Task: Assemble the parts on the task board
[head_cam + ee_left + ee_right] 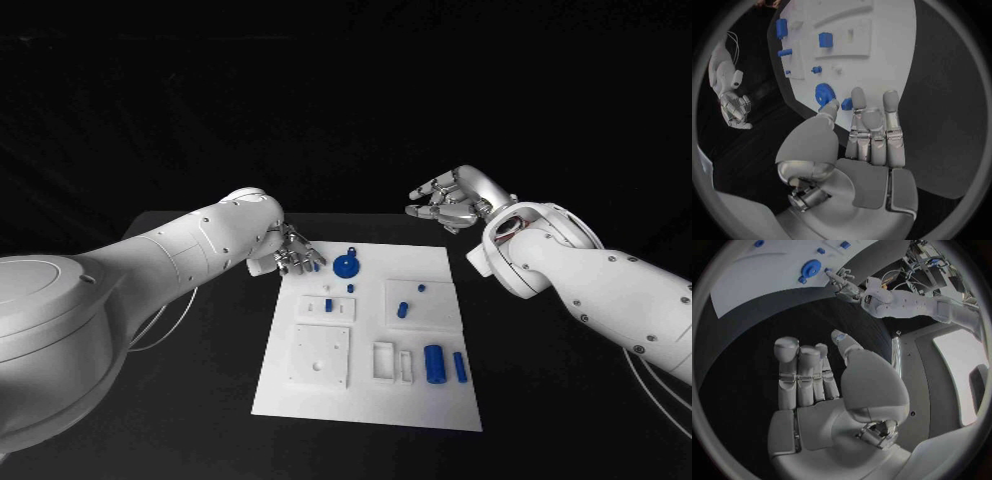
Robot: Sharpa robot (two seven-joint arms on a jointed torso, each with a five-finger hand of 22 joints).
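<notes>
The white task board (pixel 366 392) lies in the middle of the black table. A round blue disc part (pixel 348 266) sits near its far left corner, seen too in the wrist views (pixel 824 93) (pixel 810 268). Small blue pieces (pixel 329 303) (pixel 404 309) stand mid-board, and two blue cylinders (pixel 434 363) (pixel 460 366) lie nearer the front right. My left hand (pixel 297 256) (pixel 872 134) hovers at the far left corner beside the disc, fingers straight and apart, holding nothing. My right hand (pixel 453 200) (pixel 814 377) is raised beyond the far right corner, holding nothing.
White raised fixtures sit on the board: a square plate (pixel 319 355) at the front left and a small frame (pixel 385 361) beside the cylinders. Bare black table (pixel 202 350) lies on both sides of the board. Cables hang by my right forearm (pixel 656 385).
</notes>
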